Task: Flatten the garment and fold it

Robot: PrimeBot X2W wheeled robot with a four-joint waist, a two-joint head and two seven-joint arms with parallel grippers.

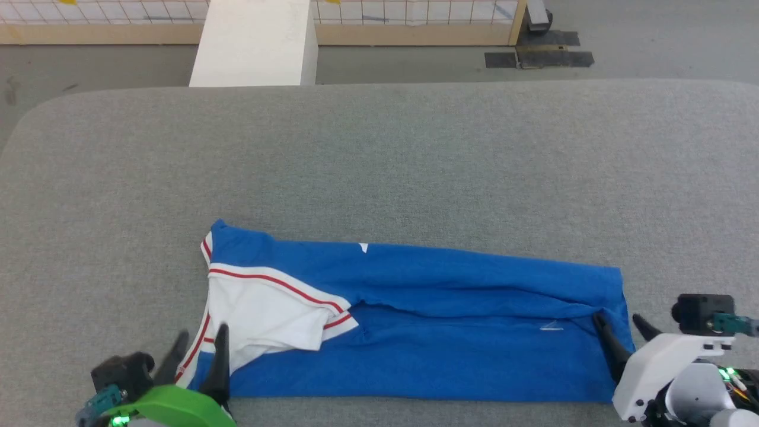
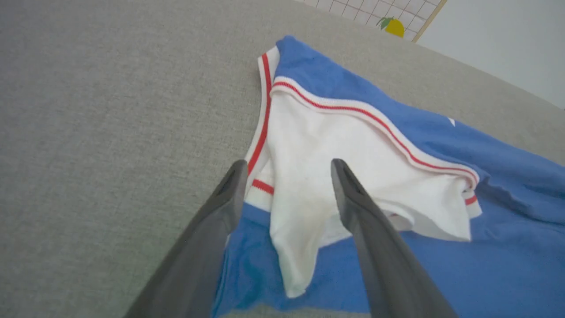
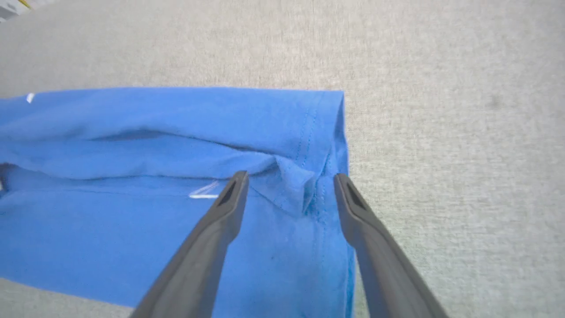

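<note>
1. Left gripper (image 1: pixel 200 347), at seven o'clock, gapes empty over the white sleeve (image 1: pixel 261 314).
2. The garment (image 1: pixel 445 332) lies as a long band at six o'clock. A lengthwise fold looks done, so next comes regrasping both ends.
3. Right gripper (image 1: pixel 618 326), at four o'clock, gapes empty astride the hem (image 3: pixel 311 128).

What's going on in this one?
A two-armed robot is folding a blue T-shirt on a grey fabric-covered surface. The shirt lies as a long band, already folded lengthwise, with a white sleeve on top at its left end. The left gripper is at that sleeve end and the right gripper at the hem end, both with jaws open and gripping nothing. The hem corner is puckered.
</note>
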